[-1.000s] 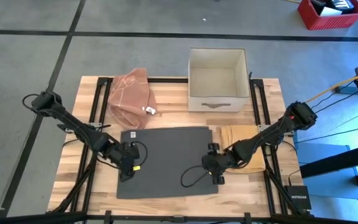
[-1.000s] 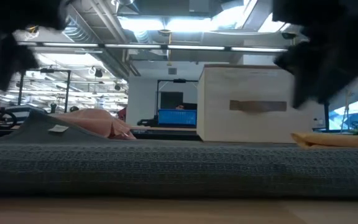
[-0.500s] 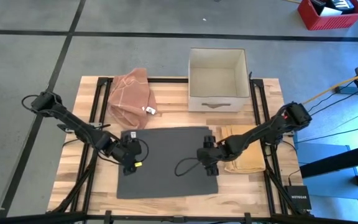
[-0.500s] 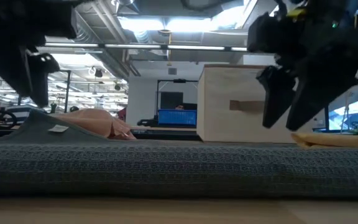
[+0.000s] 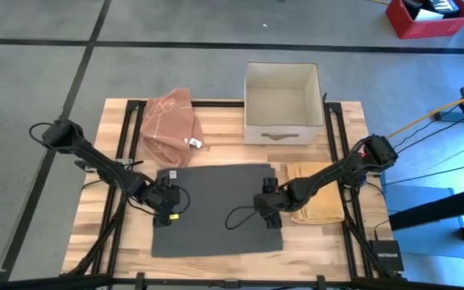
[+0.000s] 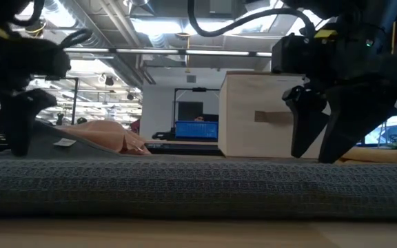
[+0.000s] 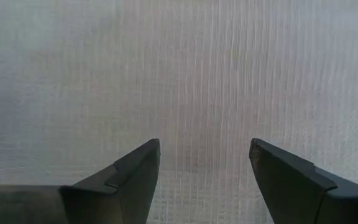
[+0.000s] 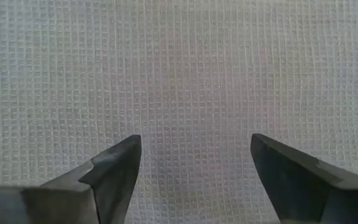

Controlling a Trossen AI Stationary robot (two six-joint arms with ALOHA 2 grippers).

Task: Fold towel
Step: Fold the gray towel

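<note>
Box [image 5: 283, 103] beyond grey towel [image 5: 216, 209]

This is an industrial lab or workshop hall. The wooden worktop [image 5: 224, 246], built of butcher-block planks on a black metal frame, stands on a grey concrete floor [image 5: 39, 89] crossed by dark taped lines. A red plastic crate [image 5: 429, 18] sits on that floor. Across the room, exposed ceiling ducts [image 6: 116, 41], strip lights [image 6: 185, 27] and a blue bin [image 6: 197, 129] show.
</note>
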